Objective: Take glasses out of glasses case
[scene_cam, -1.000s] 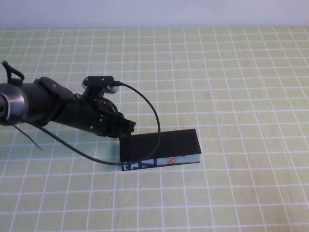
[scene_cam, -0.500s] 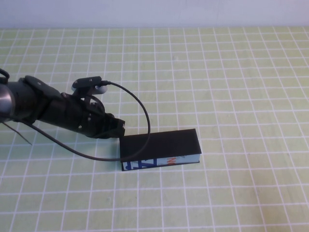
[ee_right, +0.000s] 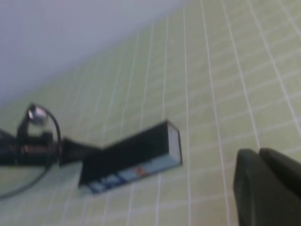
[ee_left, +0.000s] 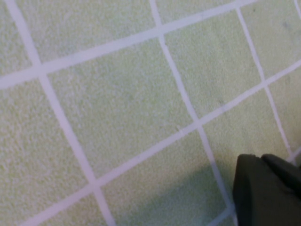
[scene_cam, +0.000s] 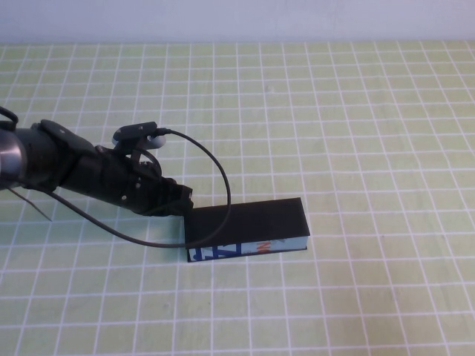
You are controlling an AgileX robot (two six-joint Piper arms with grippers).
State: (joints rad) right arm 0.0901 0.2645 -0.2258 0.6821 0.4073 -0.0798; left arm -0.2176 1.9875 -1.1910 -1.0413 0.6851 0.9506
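Note:
The glasses case (scene_cam: 245, 222) lies shut on the green gridded mat, its black lid flat and its pale blue printed side toward the near edge. It also shows in the right wrist view as a dark glasses case (ee_right: 131, 155). The glasses are hidden. My left gripper (scene_cam: 187, 199) sits low at the case's left end, by its far corner, fingers pressed together and empty. In its own view the left gripper (ee_left: 261, 159) hangs over bare mat. My right gripper (ee_right: 258, 153) is out of the high view, off to the case's right, shut and empty.
A black cable (scene_cam: 223, 185) arcs from the left wrist camera (scene_cam: 137, 133) and drops across the case's left end. The pale wall (scene_cam: 237, 18) runs along the far edge of the mat. Open mat stretches right of and behind the case.
The left arm has drawn back to the left, its gripper tip sliding from the case's far-left corner area to just off its left end. The case has not moved.

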